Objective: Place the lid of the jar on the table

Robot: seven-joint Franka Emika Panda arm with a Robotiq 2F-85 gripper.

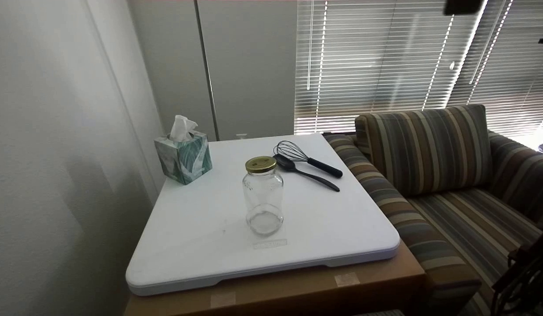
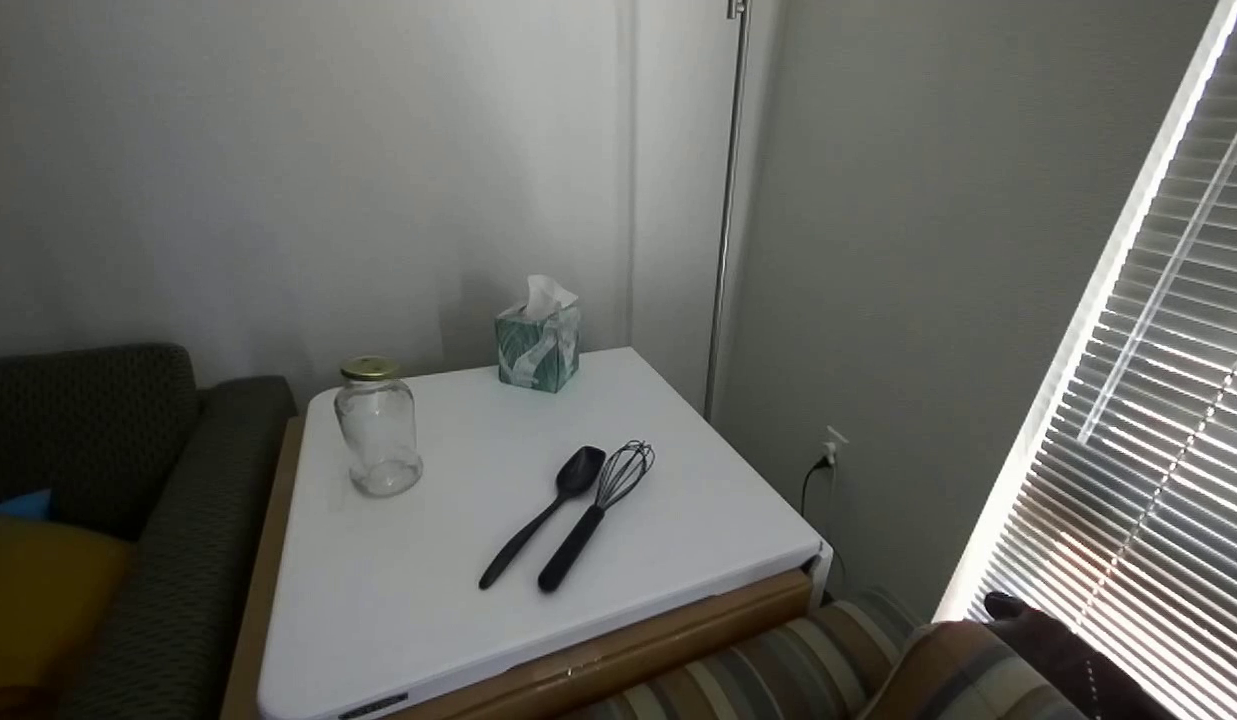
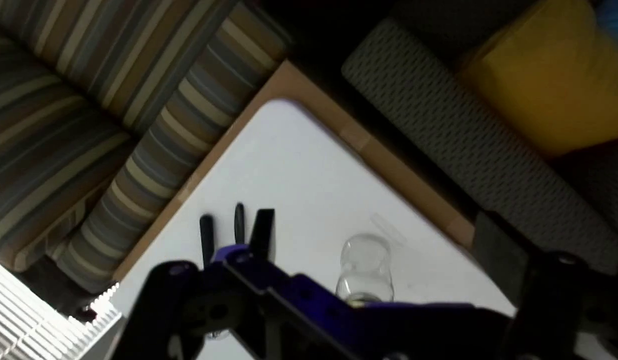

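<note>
The clear glass jar (image 1: 263,197) stands upright on the white table (image 1: 188,250). The gold lid (image 1: 260,164) sits on the jar's mouth. An exterior view also shows the jar (image 2: 378,430), the lid (image 2: 370,368) and the table (image 2: 408,610). In the wrist view my gripper (image 3: 381,245) is open and empty, its black fingertips wide apart. The jar (image 3: 366,260) shows between and beyond them, apart from both. Only a sliver of the lid (image 3: 357,303) shows there; the gripper body hides the rest. Dark blocks at an exterior view's top right may be gripper parts.
A teal tissue box (image 1: 185,158) stands at the table's wall side. A black whisk (image 1: 324,166) and a black spoon (image 1: 315,176) lie near the jar. A striped sofa (image 1: 385,210) borders one table edge. A dark sofa (image 2: 178,560) with a yellow cushion (image 2: 38,590) borders another.
</note>
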